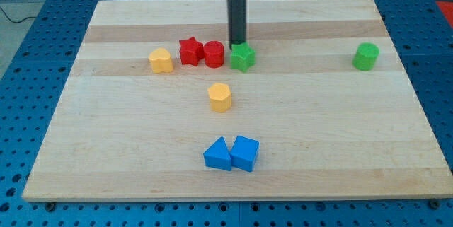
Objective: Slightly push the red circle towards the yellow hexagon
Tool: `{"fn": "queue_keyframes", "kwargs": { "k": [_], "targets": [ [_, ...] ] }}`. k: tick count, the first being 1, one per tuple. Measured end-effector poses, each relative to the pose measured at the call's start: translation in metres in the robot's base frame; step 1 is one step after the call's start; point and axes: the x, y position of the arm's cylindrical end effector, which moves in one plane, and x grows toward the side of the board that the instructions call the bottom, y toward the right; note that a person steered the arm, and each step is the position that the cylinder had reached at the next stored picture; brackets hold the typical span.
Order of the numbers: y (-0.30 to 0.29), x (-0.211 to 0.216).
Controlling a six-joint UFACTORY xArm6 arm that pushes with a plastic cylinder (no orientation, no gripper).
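Note:
The red circle [214, 54] stands near the board's top middle, touching the red star [189, 50] on its left. The yellow hexagon [220, 97] lies below it, a little to the right. My tip [236, 44] is just behind the green star [243, 57], up and to the right of the red circle, a small gap away from it. The dark rod rises straight up from there to the view's top.
A yellow heart-like block [161, 60] sits left of the red star. A green cylinder [366, 56] stands at the far right. A blue triangle [218, 154] and a blue cube [245, 153] touch near the bottom middle of the wooden board [106, 149].

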Motion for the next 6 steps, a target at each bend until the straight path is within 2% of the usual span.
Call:
{"fn": "queue_keyframes", "kwargs": {
  "k": [1, 4, 6],
  "targets": [
    [0.041, 0.014],
    [0.047, -0.011],
    [-0.034, -0.022]
  ]
}}
